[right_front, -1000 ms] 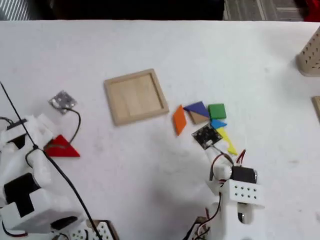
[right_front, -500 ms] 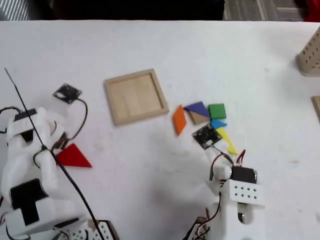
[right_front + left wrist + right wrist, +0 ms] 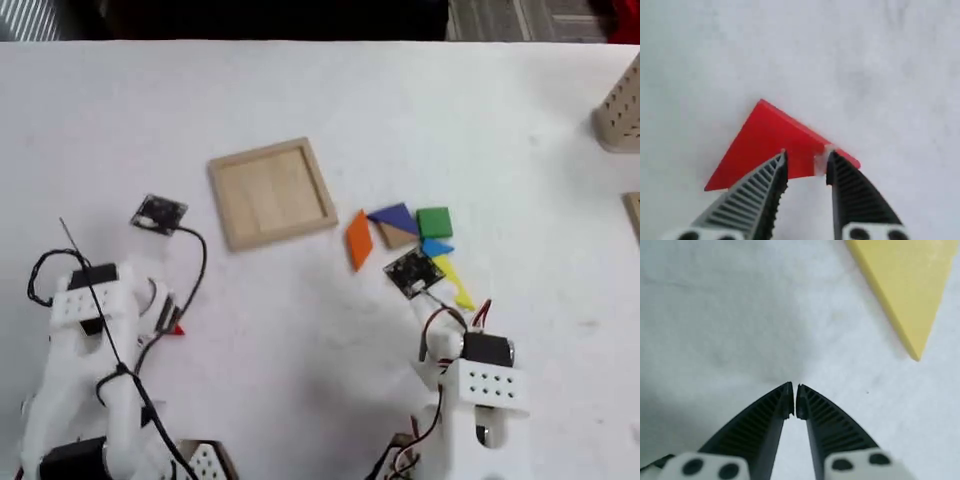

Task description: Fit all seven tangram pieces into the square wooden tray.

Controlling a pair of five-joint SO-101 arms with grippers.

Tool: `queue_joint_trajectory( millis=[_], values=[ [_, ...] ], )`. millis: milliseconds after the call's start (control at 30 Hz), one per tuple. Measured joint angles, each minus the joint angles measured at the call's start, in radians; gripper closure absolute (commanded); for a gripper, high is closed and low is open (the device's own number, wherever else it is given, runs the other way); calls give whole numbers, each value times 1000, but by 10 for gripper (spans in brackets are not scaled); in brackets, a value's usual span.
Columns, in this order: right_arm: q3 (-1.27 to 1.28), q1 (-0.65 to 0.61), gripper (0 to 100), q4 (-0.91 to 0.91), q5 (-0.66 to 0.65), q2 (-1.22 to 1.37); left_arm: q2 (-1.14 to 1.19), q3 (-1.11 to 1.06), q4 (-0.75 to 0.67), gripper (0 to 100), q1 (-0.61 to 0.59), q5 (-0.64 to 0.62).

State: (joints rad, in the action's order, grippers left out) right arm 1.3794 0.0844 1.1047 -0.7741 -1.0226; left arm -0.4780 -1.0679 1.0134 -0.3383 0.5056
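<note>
The white table is lit brightly and evenly from above, so only faint, soft-edged shadows are cast (the strip of room behind it is left dark). A thin grey shade is seen along the near edge of the wooden tray. A dimmer patch is thrown on the cloth beside the right gripper.

1. white table, evenly lit, soft shadows.
2. dark strip behind its far edge.
3. grey tiled floor beyond the far right corner.
4. pale container with holes on the table's right edge.
</note>
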Motion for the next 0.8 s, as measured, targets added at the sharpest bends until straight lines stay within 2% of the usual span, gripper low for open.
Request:
queue_joint_trajectory(
  millis=[200,367,467,633,700,800],
  values=[
    [0,0,978,0,0,0,69,31,-14,810,0,-14],
    [0,-2,978,3,-21,0,158,104,-26,799,-49,-51],
    [0,-21,978,3,-21,0,169,115,-32,797,-52,-212],
    [0,-18,978,3,-21,0,166,106,-43,797,-54,-605],
    [0,-20,978,3,-21,0,175,106,-44,796,-54,-674],
    [0,-25,978,3,-21,0,193,107,-49,775,-54,-695]
  ],
)
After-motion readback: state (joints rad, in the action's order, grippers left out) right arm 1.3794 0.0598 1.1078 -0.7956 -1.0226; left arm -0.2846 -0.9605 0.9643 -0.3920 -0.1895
